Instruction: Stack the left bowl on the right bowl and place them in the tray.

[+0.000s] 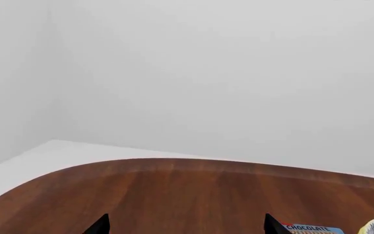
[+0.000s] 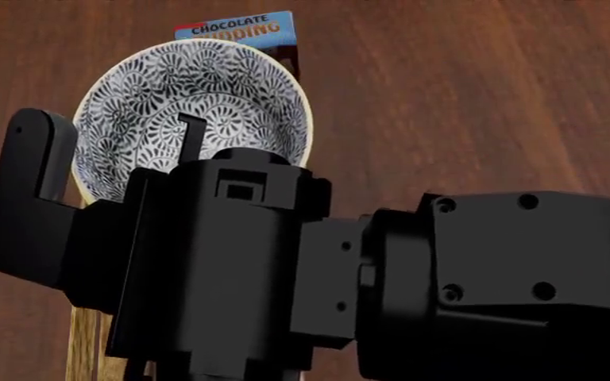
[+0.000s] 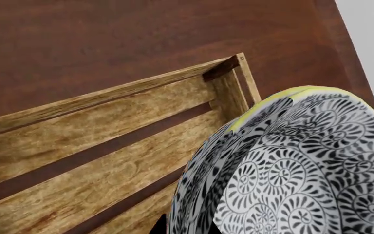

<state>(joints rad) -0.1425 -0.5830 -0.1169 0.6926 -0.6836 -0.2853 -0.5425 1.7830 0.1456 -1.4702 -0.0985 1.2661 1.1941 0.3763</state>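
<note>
**Right gripper hanging onto the bowls, over the tray end**

Right gripper [image 2: 178,159] filling most of the head view, one thin finger hooked down inside the bowl stack [image 3: 304,170]. Looks clamped on the near rim, but can't see the actual pinch since it's hidden behind the wrist. Underneath everything, dark wood table [image 2: 475,95]. Then the tray [image 3: 76,126], long slatted crate, with one corner post showing just beside the bowls in the right wrist view. Looks like two patterned bowls nested, yellow rim peeking out, tilted and sitting over the end of the tray; can't tell if touching the slats or not. Probably ceramic-ish, so stiff, glossy, a bit slippery and chippable. Best held by the rim, both walls pinched together, and set down gently. Chocolate pudding box [image 2: 236,28] just past the far rim. Smallest bit: left gripper [image 1: 187,226], only two fingertips in shot, spread well apart, nothing between them.
</note>
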